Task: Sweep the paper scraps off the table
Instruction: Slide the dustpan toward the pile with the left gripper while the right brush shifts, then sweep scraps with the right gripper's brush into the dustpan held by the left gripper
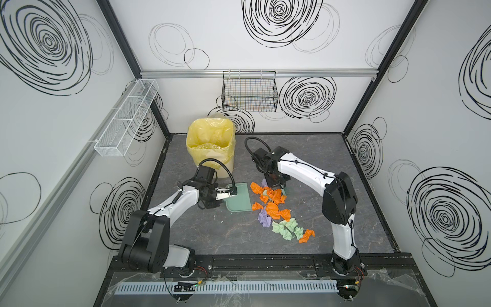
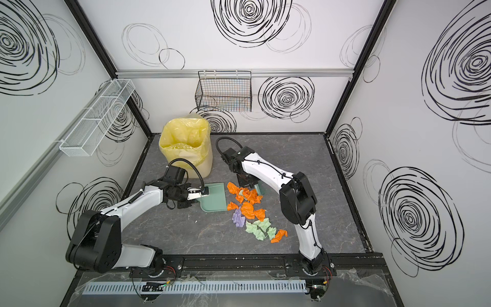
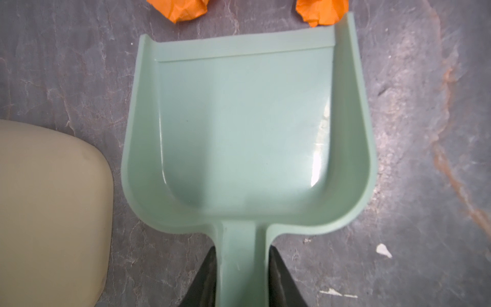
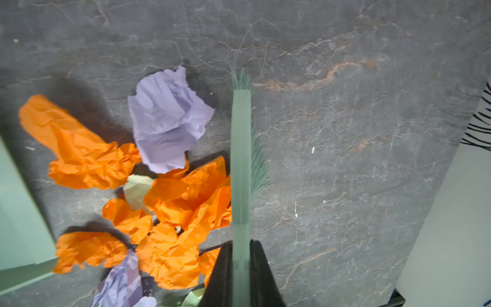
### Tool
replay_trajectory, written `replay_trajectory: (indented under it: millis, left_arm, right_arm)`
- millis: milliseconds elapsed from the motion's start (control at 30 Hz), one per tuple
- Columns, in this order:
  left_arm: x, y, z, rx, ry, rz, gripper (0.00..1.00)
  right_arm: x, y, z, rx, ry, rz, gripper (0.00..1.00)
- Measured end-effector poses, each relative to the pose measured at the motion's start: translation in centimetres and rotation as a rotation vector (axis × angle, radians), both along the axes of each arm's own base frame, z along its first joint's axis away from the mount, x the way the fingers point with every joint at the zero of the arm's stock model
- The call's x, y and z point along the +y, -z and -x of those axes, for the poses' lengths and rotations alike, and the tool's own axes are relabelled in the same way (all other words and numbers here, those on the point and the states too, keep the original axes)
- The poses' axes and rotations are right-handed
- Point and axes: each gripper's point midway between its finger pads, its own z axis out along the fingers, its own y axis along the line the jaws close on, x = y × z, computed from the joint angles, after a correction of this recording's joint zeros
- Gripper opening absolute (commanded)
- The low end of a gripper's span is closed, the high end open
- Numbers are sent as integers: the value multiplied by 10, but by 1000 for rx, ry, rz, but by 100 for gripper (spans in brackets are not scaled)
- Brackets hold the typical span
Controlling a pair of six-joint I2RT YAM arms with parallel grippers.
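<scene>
Crumpled multicoloured paper scraps (image 1: 271, 210) are lying wider than the teal plastic dustpan (image 3: 239, 119) my left claw (image 3: 242, 268) is gripping (right claw (image 4: 241, 268) clenching a teal bristled brush (image 4: 240, 159)), risking strays.

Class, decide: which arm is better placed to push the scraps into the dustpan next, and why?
Right. The right gripper grips the brush beside the paper scraps, with the dustpan, held by the left gripper, across the pile.
</scene>
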Motion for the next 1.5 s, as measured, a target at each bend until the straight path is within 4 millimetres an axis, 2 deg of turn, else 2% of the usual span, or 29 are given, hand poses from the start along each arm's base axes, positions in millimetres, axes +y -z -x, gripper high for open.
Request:
replay_trajectory:
  millis: [200, 533, 833, 1033, 1333, 1500]
  left_arm:
    - [-11, 2, 3, 9, 12, 7, 0]
    - [-18, 9, -1, 25, -4, 23, 0]
    - [-26, 13, -3, 34, -11, 34, 0]
    - [-29, 14, -3, 40, -13, 40, 0]
    - [-36, 13, -3, 45, -9, 52, 0]
    - [-37, 13, -3, 46, -7, 56, 0]
  right_arm:
    - [25, -4, 10, 12, -22, -60, 0]
    - [68, -25, 16, 15, -63, -203, 0]
    - [87, -27, 28, 47, -97, -252, 0]
    - [98, -40, 26, 28, -108, -296, 0]
    - [110, -45, 35, 42, -128, -343, 0]
    - [110, -58, 37, 25, -133, -373, 0]
